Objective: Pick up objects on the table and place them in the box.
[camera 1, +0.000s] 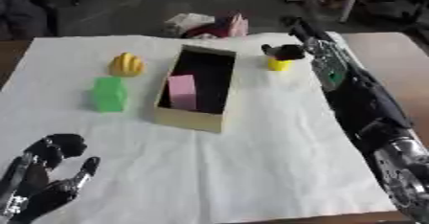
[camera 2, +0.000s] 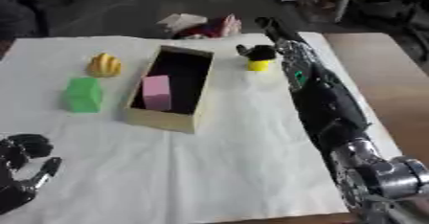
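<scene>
the right hand [camera 1: 287,51] reaches over the small yellow block [camera 1: 279,64]; it should lift straight, then clear the open cardboard box's [camera 1: 191,118] rim before releasing. the left hand [camera 1: 46,180] rests relaxed.

**Right arm stretched far, left hand idle**

The right arm runs from the lower right corner up toward the far side, black forearm nearly straight, silver joint near the bottom edge. The right hand [camera 1: 287,51] sits at the arm's far end, its fingers [camera 1: 270,50] open and stretched out — thumb not clearly separable. The left hand [camera 1: 42,175] rests at the lower left corner, palm facing inward, fingers [camera 1: 87,166] relaxed and spread — pointing up and away from the body.
</scene>
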`<state>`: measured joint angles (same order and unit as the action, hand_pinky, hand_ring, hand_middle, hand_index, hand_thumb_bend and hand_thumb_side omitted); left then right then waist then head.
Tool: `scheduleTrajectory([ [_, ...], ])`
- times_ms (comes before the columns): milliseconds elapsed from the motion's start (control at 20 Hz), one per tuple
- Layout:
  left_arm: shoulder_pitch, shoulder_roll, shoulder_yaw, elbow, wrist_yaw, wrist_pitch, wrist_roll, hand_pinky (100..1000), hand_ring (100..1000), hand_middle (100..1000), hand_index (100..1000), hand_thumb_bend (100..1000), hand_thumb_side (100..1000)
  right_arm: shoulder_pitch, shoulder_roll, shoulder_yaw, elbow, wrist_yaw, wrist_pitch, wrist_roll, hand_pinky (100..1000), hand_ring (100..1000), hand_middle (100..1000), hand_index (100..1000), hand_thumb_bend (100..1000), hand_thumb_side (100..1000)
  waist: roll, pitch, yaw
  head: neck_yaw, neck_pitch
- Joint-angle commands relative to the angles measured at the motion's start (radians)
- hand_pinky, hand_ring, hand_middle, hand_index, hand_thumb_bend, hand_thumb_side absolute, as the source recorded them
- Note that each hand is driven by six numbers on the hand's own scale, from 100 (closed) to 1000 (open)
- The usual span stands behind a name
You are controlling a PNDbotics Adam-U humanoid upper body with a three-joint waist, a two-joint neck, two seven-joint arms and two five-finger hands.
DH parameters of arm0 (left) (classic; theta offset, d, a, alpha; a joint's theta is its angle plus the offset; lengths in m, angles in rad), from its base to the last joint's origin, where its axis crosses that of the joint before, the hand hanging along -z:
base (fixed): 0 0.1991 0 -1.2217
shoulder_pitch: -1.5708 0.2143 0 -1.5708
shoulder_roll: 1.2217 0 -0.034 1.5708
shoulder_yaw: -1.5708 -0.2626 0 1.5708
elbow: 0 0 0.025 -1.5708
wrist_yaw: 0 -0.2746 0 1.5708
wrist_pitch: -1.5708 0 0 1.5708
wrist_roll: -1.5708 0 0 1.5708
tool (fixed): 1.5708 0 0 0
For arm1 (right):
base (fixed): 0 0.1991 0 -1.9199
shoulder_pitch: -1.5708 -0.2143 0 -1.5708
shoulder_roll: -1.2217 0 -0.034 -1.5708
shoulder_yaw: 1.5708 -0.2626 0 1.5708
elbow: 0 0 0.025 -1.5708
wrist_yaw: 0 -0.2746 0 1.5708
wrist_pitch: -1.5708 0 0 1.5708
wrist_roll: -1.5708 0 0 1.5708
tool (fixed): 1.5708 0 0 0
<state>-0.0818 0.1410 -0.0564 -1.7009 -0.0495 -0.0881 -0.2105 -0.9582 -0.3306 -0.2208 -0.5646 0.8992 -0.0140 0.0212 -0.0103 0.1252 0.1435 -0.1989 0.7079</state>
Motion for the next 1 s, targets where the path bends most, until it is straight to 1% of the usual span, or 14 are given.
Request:
scheduleTrajectory([
  [50,-0.017,0.016,0.004,-0.018,-0.001,-0.002,-0.001,739,671,623,690,433,100,-0.023,-0.022,0.015,0.063,-0.054,0.050,-0.055,835,826,844,935,402,425,0.004,-0.008,0.005,-0.013,-0.021],
  [250,-0.019,0.015,0.002,-0.020,0.000,-0.001,-0.003,739,670,623,690,434,100,-0.022,0.006,0.075,0.102,-0.108,0.117,-0.122,826,807,813,914,396,431,0.011,-0.003,0.016,-0.022,-0.030],
  [300,-0.020,0.015,0.001,-0.021,0.001,-0.001,-0.004,739,670,623,690,433,100,-0.021,0.014,0.089,0.104,-0.113,0.135,-0.139,803,763,747,878,359,390,0.012,-0.002,0.018,-0.024,-0.031],
  [350,-0.021,0.015,0.000,-0.021,0.001,-0.001,-0.004,739,670,623,690,433,100,-0.020,0.020,0.100,0.101,-0.113,0.153,-0.155,796,752,731,862,351,378,0.013,-0.001,0.020,-0.025,-0.033],
  [400,-0.021,0.014,-0.001,-0.021,0.002,0.000,-0.005,739,670,623,690,432,100,-0.020,0.023,0.105,0.091,-0.109,0.170,-0.172,752,677,618,769,302,313,0.014,0.000,0.020,-0.026,-0.034],
  [450,-0.021,0.014,-0.001,-0.021,0.002,0.000,-0.005,739,670,623,690,431,100,-0.018,0.025,0.105,0.076,-0.101,0.187,-0.188,739,626,541,692,274,266,0.015,0.000,0.021,-0.026,-0.035],
  [500,-0.020,0.014,-0.001,-0.021,0.002,0.000,-0.005,739,670,623,690,431,100,-0.017,0.025,0.102,0.057,-0.091,0.203,-0.205,720,587,488,635,247,225,0.015,0.000,0.021,-0.027,-0.035],
  [550,-0.020,0.015,-0.001,-0.021,0.002,0.000,-0.004,739,670,623,690,431,100,-0.016,0.026,0.097,0.036,-0.080,0.219,-0.221,712,572,466,608,233,203,0.015,0.000,0.021,-0.027,-0.036],
  [600,-0.020,0.014,0.000,-0.021,0.002,0.001,-0.004,739,669,622,690,430,100,-0.017,0.025,0.091,0.016,-0.067,0.234,-0.238,682,522,380,515,192,138,0.015,0.000,0.020,-0.027,-0.035],
  [700,-0.020,0.014,0.000,-0.020,0.003,0.002,-0.003,738,669,622,690,431,100,-0.017,0.026,0.079,-0.031,-0.040,0.257,-0.271,650,483,308,442,165,113,0.015,0.000,0.019,-0.025,-0.035],
  [800,-0.020,0.013,0.000,-0.020,0.004,0.003,-0.002,738,669,622,690,432,100,-0.017,0.032,0.070,-0.077,-0.027,0.265,-0.303,640,472,285,418,149,109,0.014,-0.001,0.017,-0.022,-0.034],
  [850,-0.020,0.014,0.000,-0.020,0.004,0.003,-0.001,738,669,622,690,432,100,-0.018,0.036,0.074,-0.098,-0.028,0.257,-0.320,641,473,286,419,146,111,0.013,-0.002,0.016,-0.021,-0.033],
  [900,-0.020,0.014,0.000,-0.019,0.004,0.003,0.000,738,669,622,690,431,100,-0.019,0.042,0.084,-0.111,-0.035,0.240,-0.345,642,472,284,417,137,110,0.012,-0.002,0.016,-0.021,-0.032],
  [1000,-0.020,0.014,0.000,-0.019,0.004,0.003,0.000,738,669,622,690,432,100,-0.025,0.054,0.120,-0.121,-0.068,0.184,-0.386,646,475,288,421,134,118,0.011,-0.003,0.014,-0.019,-0.032],
])
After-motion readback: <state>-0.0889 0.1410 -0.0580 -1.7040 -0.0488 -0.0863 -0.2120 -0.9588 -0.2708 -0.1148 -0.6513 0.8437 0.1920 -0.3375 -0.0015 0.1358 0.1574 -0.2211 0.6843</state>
